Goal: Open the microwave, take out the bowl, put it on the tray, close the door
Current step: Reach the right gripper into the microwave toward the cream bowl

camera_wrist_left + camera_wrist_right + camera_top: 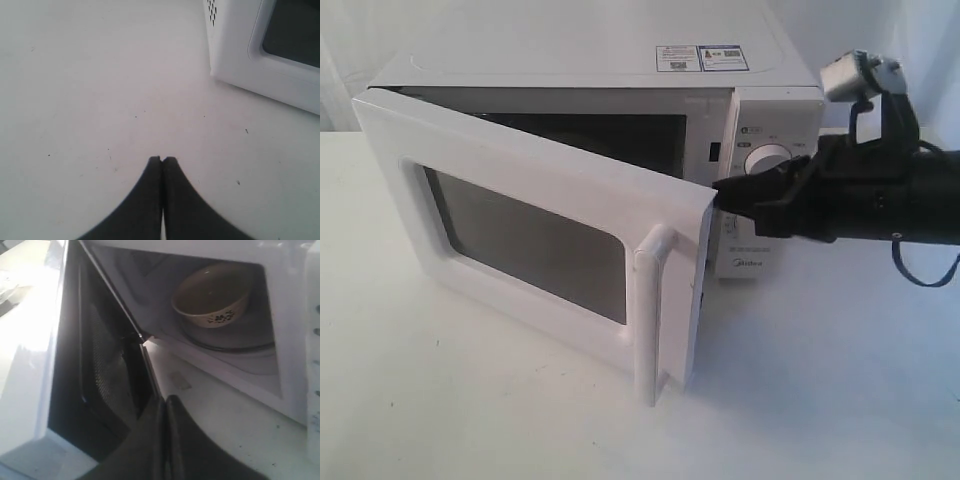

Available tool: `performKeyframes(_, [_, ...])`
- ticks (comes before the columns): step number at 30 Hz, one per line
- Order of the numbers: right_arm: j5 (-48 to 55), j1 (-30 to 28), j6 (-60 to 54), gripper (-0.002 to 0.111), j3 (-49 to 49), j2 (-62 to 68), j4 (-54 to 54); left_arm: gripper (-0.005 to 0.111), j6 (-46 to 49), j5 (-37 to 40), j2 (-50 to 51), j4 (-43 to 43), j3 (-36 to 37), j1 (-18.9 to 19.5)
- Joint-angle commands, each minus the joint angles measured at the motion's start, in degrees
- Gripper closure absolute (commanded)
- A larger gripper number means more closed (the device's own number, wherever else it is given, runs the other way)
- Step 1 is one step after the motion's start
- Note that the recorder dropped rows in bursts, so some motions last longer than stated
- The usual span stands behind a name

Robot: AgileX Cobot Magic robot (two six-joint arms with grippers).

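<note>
**Door ajar, bowl inside**

Microwave point(620, 70) on white bench point(820, 390), door point(520, 165) standing partly open. Bowl point(212, 295) upright on the turntable point(235, 340) inside the cavity. Right pincer point(720, 195) pressed together, pinching nothing, tips at the door's free edge. Left pincer point(163, 160) pressed together above bare bench, near the microwave's corner.

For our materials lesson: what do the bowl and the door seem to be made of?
Bowl: probably glazed ceramic, cream with a sheen and dark printed marks. Door: apparently glossy white plastic around a dark window, possibly glass; fine mesh shows inside.
</note>
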Motion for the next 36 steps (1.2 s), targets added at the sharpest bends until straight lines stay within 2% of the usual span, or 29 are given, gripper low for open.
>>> performKeyframes(1, [2.99,3.35,-2.99,0.108,0.25,1.74,0.03,0.107,-0.08,0.15,-0.3,0.14,0.19,0.24])
performKeyframes(11, [3.46,13.28,-3.11,0.108,0.47,1.88,-0.93,0.107,-0.08,0.15,-0.3,0.14,0.19,0.24])
performKeyframes(22, [1.19,24.5,-4.57,0.108,0.95,1.88,3.02,0.107,-0.08,0.15,-0.3,0.14,0.19,0.24])
performKeyframes(27, [-0.38,30.31,-8.54,0.108,0.95,1.88,7.81,0.107,-0.08,0.15,-0.3,0.14,0.19,0.24])
performKeyframes(36, [-1.54,38.41,-13.4,0.108,0.74,4.33,8.04,0.107,-0.08,0.15,-0.3,0.14,0.19,0.24])
